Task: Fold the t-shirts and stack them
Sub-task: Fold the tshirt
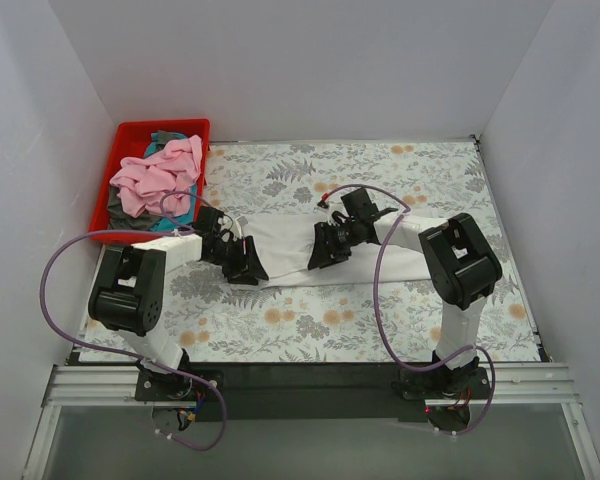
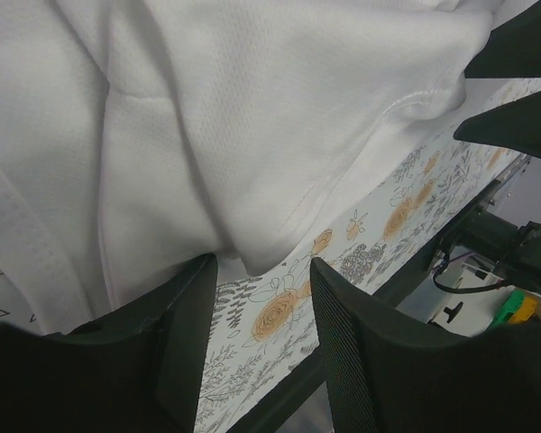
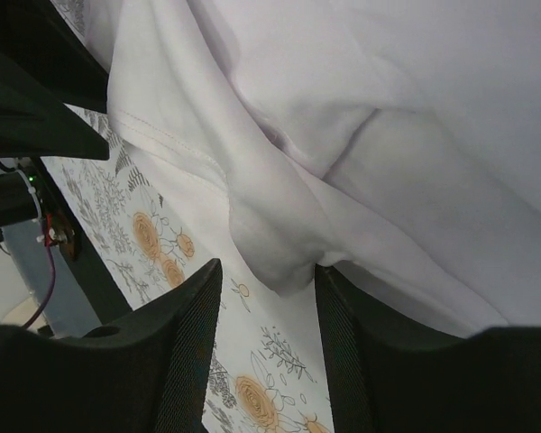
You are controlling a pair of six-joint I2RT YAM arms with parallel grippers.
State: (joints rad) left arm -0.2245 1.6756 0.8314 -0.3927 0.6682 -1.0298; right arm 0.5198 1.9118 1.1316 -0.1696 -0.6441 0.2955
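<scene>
COUNT | white t-shirt (image 1: 290, 245): 1 | pink t-shirt (image 1: 160, 178): 1 bundle, number inside it unclear | teal garment (image 1: 154, 148): 1 | grey garment (image 1: 120, 214): at least 1 | red plastic bin (image 1: 130, 128): 1 | floral surface (image 1: 430, 180): 1 | arms: 2, left arm (image 1: 140, 285), right arm (image 1: 460, 260) | claws: 2, left claw (image 1: 242, 262), right claw (image 1: 325, 248) | purple cables (image 1: 43, 285): 2

The right gripper (image 3: 266, 271) hangs low over the floral-patterned table (image 3: 270, 370), its two black fingers (image 3: 185, 343) apart with a bunched fold (image 3: 275, 253) of the white t-shirt (image 3: 388, 126) between their tips. Whether they pinch it is unclear. A stitched hem (image 3: 167, 140) edges the shirt at the left, lying on the table.
</scene>
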